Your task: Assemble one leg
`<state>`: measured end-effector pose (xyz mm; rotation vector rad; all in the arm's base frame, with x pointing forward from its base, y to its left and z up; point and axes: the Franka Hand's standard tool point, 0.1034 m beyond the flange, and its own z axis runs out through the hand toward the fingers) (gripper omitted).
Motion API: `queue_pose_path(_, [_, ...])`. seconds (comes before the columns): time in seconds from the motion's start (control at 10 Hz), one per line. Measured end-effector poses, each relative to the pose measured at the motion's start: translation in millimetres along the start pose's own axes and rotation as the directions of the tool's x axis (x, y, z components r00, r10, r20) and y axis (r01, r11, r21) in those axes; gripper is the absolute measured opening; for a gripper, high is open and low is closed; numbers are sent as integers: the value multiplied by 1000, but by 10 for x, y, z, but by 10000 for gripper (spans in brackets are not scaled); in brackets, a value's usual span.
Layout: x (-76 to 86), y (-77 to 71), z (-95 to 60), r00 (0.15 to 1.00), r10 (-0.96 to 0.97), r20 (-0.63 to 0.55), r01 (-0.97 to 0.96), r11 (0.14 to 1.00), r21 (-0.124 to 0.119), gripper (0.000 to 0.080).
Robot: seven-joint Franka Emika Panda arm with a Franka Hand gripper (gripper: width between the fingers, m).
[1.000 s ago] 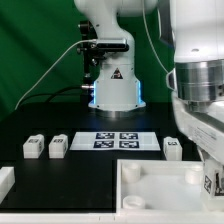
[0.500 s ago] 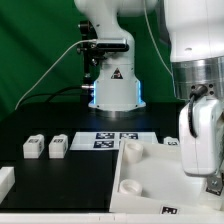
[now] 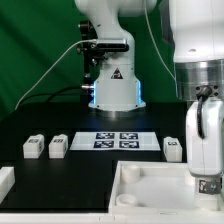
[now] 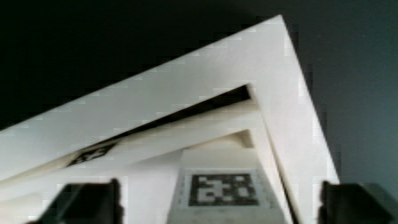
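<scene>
Four legs show in the exterior view: two small white blocks with tags side by side at the left (image 3: pixel 33 147) (image 3: pixel 58 146), one (image 3: pixel 172 149) at the right by the marker board, and one under my gripper. My gripper (image 3: pixel 208 186) hangs low at the right, over the right edge of the large white tray-like piece (image 3: pixel 150 185). In the wrist view the gripper (image 4: pixel 217 205) is open. Its dark fingers (image 4: pixel 80 203) stand wide apart on either side of a leg in the corner of the tray-like piece (image 4: pixel 214 120). That piece fills the view, with a square tag (image 4: pixel 222 188) between the jaws. One leg shows in the wrist view.
The marker board (image 3: pixel 118 140) lies flat in front of the robot base (image 3: pixel 113 90). A white part (image 3: pixel 5 181) sits at the left edge near the front. Green backdrop behind, black table surface all round.
Half a second ago the tray-like piece sat raised and nearer the marker board, partly hiding the right leg. Now it lies lower at the front again and my gripper has opened wider.
</scene>
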<state>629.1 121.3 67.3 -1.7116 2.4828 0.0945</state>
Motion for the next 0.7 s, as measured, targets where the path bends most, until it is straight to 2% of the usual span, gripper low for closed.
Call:
queue_pose_path(0.2, [-9, 154, -45, 999, -41, 6, 41, 999, -6, 642])
queue_pose_path(0.4, [-95, 152, -248, 998, -48, 27, 47, 999, 11, 647])
queue_pose_path(0.5, [-106, 139, -280, 998, -48, 31, 47, 999, 16, 647])
queue_pose_path(0.7, [-94, 149, -250, 998, -48, 27, 47, 999, 12, 649])
